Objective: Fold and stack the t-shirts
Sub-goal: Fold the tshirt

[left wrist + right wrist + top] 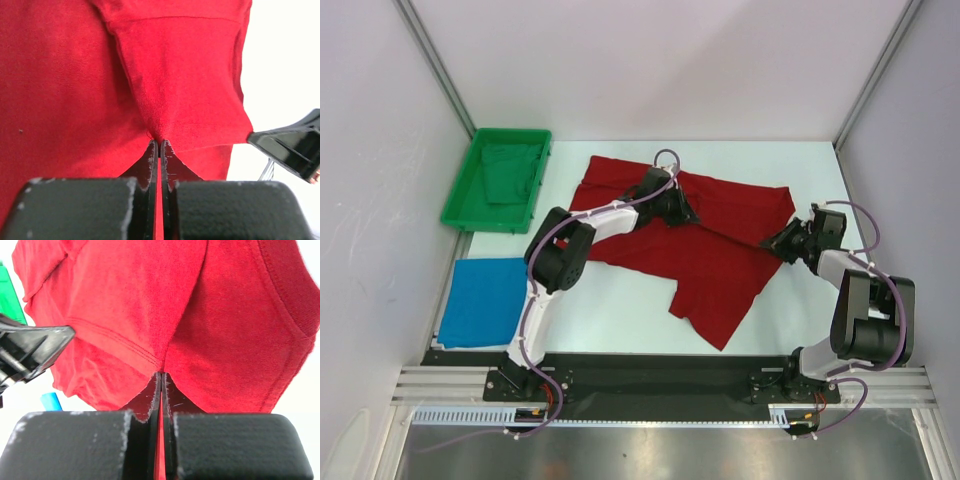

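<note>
A deep red t-shirt (pixel 705 250) lies spread and partly doubled over in the middle of the white table. My left gripper (pixel 682 212) is shut on a pinch of its cloth (pixel 165 90) near the shirt's centre, and red fabric shows between the fingers (pixel 152 160). My right gripper (pixel 782 243) is shut on the shirt's right edge, with its cloth (pixel 220 330) bunched at the fingertips (pixel 167 390). A bright blue t-shirt (pixel 483 300) lies folded flat at the near left of the table.
A green bin (pixel 460 205) holding green cloth stands at the back left. White walls enclose the table on three sides. In the left wrist view the right gripper's black finger (pixel 290 150) shows at the right edge.
</note>
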Action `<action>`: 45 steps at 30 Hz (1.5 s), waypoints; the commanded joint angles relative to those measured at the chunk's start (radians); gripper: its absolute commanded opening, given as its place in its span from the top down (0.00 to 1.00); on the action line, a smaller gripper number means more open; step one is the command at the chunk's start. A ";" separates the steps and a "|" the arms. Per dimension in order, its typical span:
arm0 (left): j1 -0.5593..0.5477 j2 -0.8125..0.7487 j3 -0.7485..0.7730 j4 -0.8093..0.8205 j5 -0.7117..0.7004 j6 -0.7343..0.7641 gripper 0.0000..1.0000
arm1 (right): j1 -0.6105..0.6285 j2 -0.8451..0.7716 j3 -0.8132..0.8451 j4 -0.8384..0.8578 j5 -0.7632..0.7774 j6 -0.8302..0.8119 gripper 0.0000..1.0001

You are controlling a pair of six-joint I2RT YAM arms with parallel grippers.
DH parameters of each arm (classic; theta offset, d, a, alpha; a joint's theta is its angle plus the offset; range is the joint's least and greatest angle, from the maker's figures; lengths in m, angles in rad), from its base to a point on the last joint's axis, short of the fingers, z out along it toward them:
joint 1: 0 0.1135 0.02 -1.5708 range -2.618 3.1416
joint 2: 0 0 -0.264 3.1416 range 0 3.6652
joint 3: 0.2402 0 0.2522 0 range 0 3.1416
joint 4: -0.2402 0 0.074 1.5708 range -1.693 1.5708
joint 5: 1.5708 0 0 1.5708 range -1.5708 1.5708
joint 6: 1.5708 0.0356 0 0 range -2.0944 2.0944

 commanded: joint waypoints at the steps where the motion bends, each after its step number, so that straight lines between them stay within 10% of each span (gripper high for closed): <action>1: 0.004 -0.073 -0.017 0.012 0.000 0.037 1.00 | 0.001 0.020 0.002 0.010 0.021 -0.008 1.00; 19: 0.003 -0.035 -0.058 0.074 0.065 0.005 0.90 | -0.011 0.049 -0.018 -0.003 0.073 -0.046 1.00; 26: 0.019 -0.148 -0.178 0.096 0.021 0.109 0.62 | -0.051 0.022 0.045 -0.096 0.157 -0.115 0.73; 36: 0.220 -0.223 -0.120 0.051 0.052 0.237 0.57 | -0.054 0.216 0.420 -0.129 0.237 -0.192 0.30; 45: 0.457 0.123 0.152 0.310 0.225 -0.146 0.66 | -0.055 0.466 0.714 -0.101 0.206 -0.182 0.42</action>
